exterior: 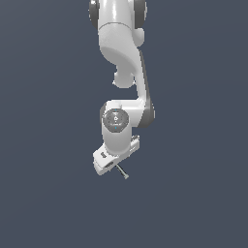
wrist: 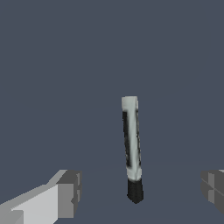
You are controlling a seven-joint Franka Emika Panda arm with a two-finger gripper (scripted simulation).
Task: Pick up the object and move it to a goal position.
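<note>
Fingers [wrist: 65,192] sit nearest the wrist camera, one grey pad at each side of the frame, spread wide with clear space between them. Panda arm [exterior: 121,72] is the biggest thing in the exterior view: white links, dark joints, wrist folded down over a plain dark-grey floor [exterior: 48,193]. Gripper [exterior: 112,167] is tilted, wide open, holding nothing. Rod [wrist: 131,148] lies on the floor between the two fingers, nearer neither by much, touching neither pad. Black end, grey shaft with a dark stripe, pale tip. Exterior view shows it [exterior: 122,172] poking out just below the gripper, toward that view's right.
</note>
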